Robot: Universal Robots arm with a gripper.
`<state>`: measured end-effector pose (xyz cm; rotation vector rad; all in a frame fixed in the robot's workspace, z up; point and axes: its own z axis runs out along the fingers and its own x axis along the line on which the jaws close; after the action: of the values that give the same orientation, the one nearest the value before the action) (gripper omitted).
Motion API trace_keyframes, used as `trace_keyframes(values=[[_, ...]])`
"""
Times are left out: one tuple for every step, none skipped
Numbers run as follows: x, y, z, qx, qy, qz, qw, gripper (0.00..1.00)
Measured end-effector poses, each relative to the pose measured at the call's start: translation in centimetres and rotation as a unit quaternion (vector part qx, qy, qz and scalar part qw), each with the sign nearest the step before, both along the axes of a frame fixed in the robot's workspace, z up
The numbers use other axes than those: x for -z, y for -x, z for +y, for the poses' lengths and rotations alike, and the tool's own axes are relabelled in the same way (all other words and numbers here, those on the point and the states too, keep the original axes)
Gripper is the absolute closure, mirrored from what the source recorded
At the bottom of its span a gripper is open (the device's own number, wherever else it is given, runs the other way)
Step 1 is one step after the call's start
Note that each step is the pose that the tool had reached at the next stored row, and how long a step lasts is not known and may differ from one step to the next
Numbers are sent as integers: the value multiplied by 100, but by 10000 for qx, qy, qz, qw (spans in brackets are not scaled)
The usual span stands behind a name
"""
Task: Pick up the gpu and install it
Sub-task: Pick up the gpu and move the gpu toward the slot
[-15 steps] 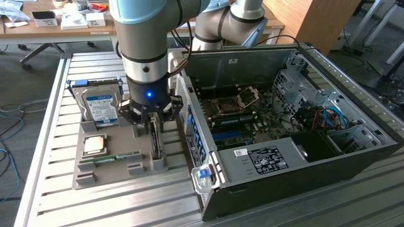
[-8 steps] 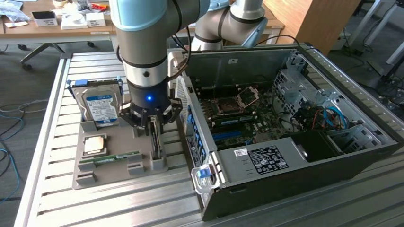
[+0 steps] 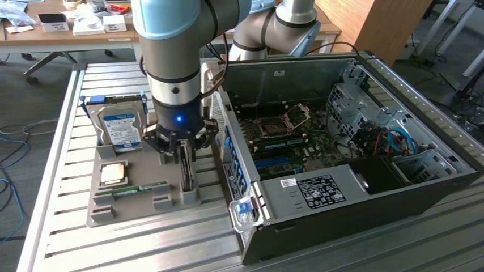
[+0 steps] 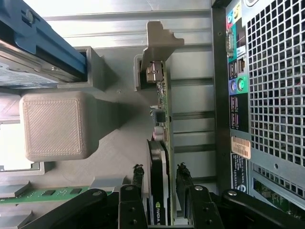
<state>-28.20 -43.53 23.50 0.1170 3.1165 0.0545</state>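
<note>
The gpu (image 3: 187, 171) (image 4: 161, 117) stands on its long edge in a slot of a gray holder (image 3: 132, 207) (image 4: 119, 152), along the holder's edge nearest the computer case (image 3: 363, 187) (image 4: 276, 95). In the wrist view its metal end bracket (image 4: 159, 40) rests in a gray block at one end of the slot, and the rim of the fan sits on the face turned away from the case.

The gripper (image 3: 181, 152) (image 4: 159, 172) hangs straight down over the card with one finger on each side of it. The jaws are spread; the wrist view shows a thin gap between each fingertip (image 4: 138, 171) and the card, so nothing is pinched.

On the same holder a hard drive (image 3: 121, 130) (image 4: 28, 57) with a blue-white label stands upright at the far corner. A square processor (image 3: 113, 171) lies flat midway along the edge away from the case, and a green memory stick (image 3: 140, 188) (image 4: 47, 193) lies just beside it toward the near edge.

The holder sits on a slatted metal table (image 3: 68, 238) (image 4: 190, 95), just beside the case, on the exterior view's left. The case lies with its side panel off, its motherboard (image 3: 284, 133) facing up.
</note>
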Motion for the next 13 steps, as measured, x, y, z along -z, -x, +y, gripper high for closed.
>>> trace_keyframes(values=[[2,0,0,0,1,1,10000,58],[2,1,0,0,1,1,10000,58],[2,1,0,0,2,2,10000,58],[3,1,0,0,1,1,10000,58],[5,0,0,0,0,0,10000,58],[6,2,1,0,0,0,10000,58],[9,5,2,1,-2,-1,10000,58],[10,7,2,1,-2,0,10000,58],[10,8,2,0,-2,0,10000,58],[10,8,2,0,-1,0,10000,58],[10,9,2,0,-1,1,10000,58],[12,9,2,0,-1,1,10000,58],[20,9,2,0,-2,-1,10000,58]])
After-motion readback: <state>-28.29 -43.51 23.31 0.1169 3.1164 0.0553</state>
